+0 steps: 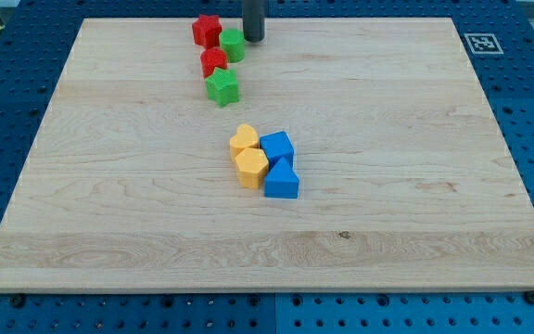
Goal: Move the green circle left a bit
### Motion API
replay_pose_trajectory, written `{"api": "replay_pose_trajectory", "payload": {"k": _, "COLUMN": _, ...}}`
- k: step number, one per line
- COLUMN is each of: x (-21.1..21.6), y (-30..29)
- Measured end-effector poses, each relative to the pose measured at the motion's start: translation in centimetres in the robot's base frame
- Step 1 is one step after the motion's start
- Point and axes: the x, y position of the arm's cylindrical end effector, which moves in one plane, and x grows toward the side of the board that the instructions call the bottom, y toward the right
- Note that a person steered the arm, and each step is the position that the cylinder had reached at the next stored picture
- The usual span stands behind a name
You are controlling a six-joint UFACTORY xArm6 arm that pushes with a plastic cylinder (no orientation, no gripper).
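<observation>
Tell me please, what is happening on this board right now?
A robot arm pushes blocks with a dark rod. My tip stands at the view's top, just right of the green circle, ready to nudge it left. A red star lies left of the circle. Yellow and blue blocks sit untouched mid-board.

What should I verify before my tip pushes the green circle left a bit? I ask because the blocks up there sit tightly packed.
1. My tip sits on the view's right of the green circle: ok.
2. Tip touching the circle: cannot tell; they look adjacent.
3. Leftward path free: not ok; the red star sits right against the circle's left.
4. Red block just below-left may get nudged: not ok.
5. Green star lies lower, off the path: ok.
6. Board has room leftward: ok.
</observation>
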Motion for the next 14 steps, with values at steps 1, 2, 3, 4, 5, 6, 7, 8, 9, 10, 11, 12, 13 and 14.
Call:
{"api": "replay_pose_trajectory", "payload": {"k": 1, "x": 1.4, "y": -0.6}}
{"api": "replay_pose_trajectory", "payload": {"k": 2, "x": 2.3, "y": -1.0}}
{"api": "replay_pose_trajectory", "payload": {"k": 3, "x": 2.4, "y": -1.0}}
{"api": "replay_pose_trajectory", "payload": {"k": 4, "x": 2.5, "y": 0.4}}
{"api": "replay_pose_trajectory", "payload": {"k": 5, "x": 4.0, "y": 3.6}}
{"api": "replay_pose_trajectory", "payload": {"k": 6, "x": 5.5, "y": 3.5}}
{"api": "replay_pose_trajectory", "payload": {"k": 7, "x": 5.5, "y": 1.7}}
{"api": "replay_pose_trajectory", "payload": {"k": 8, "x": 5.5, "y": -1.0}}
{"api": "replay_pose_trajectory", "payload": {"k": 9, "x": 5.5, "y": -2.4}}
{"api": "replay_pose_trajectory", "payload": {"k": 10, "x": 5.5, "y": -2.4}}
{"api": "replay_pose_trajectory", "payload": {"k": 11, "x": 5.5, "y": -2.4}}
{"api": "replay_pose_trajectory", "payload": {"k": 12, "x": 5.5, "y": -2.5}}
{"api": "replay_pose_trajectory", "payload": {"k": 13, "x": 5.5, "y": -2.5}}
{"api": "replay_pose_trajectory", "payload": {"k": 14, "x": 5.5, "y": -2.2}}
